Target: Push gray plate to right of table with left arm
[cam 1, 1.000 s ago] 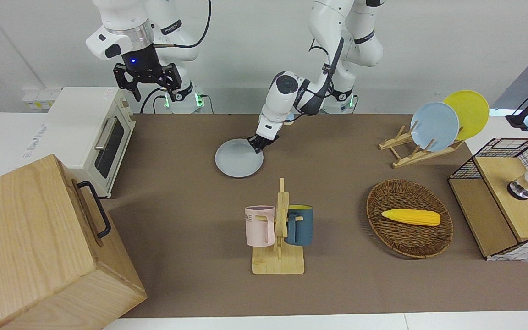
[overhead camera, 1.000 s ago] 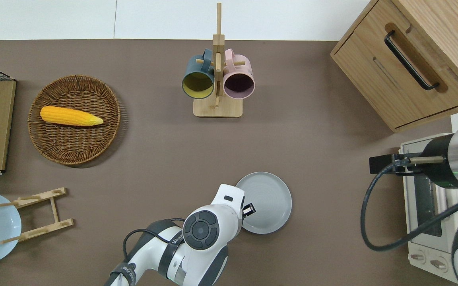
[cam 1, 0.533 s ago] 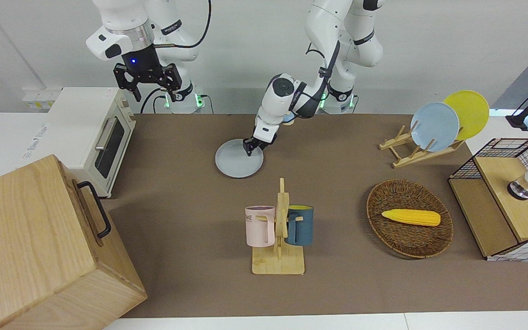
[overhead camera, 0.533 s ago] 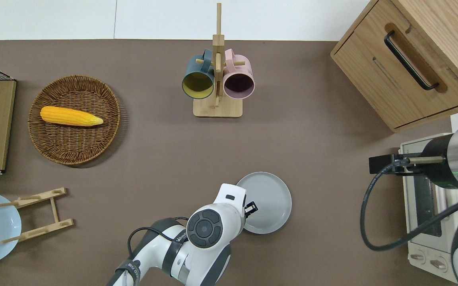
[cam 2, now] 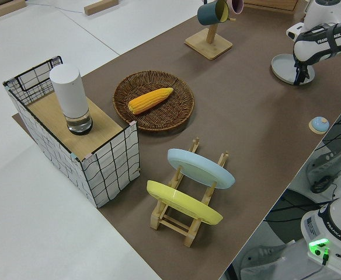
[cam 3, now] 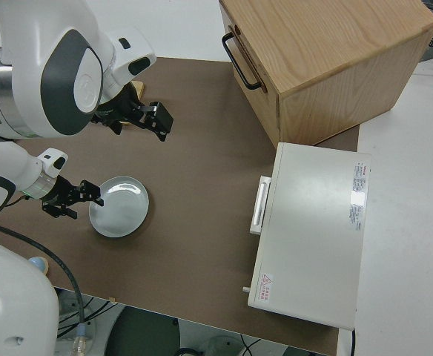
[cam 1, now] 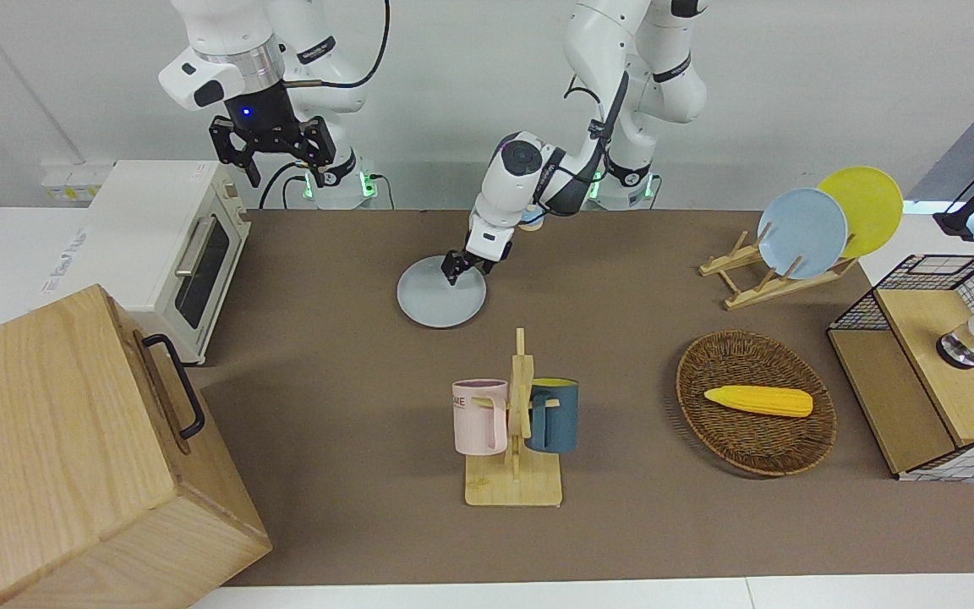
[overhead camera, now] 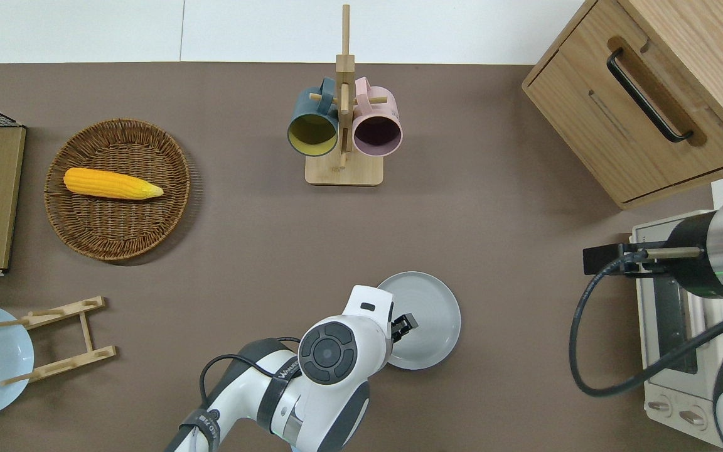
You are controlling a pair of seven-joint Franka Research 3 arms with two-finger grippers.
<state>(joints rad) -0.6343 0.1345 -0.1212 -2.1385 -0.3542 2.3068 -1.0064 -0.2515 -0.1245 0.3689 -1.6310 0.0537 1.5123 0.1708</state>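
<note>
Gray plate [overhead camera: 427, 320]: round, shallow, smooth pale gray-blue w/ low raised rim, lying flat on the bench [overhead camera: 493, 207]; being round it has no long axis, open face up. It sits nearer the robots than the wooden mug rack [overhead camera: 343, 125], between bench middle and the white toaster oven [cam 1: 167, 241], well apart from both.

Bench top is matte brown w/ white edges.

Left gripper [overhead camera: 404, 324] is low over the plate's rim on the left-arm side, fingers spread apart, nothing held; can't tell if a finger touches the plate. Left arm [overhead camera: 311, 376] is white and jointed, black cables; "FRANKA" lettering shows on it in the left side view.

Right arm parked, its gripper [cam 1: 271, 144] w/ fingers apart.

Pink mug [cam 1: 478, 414] bears letters ending "ME".
</note>
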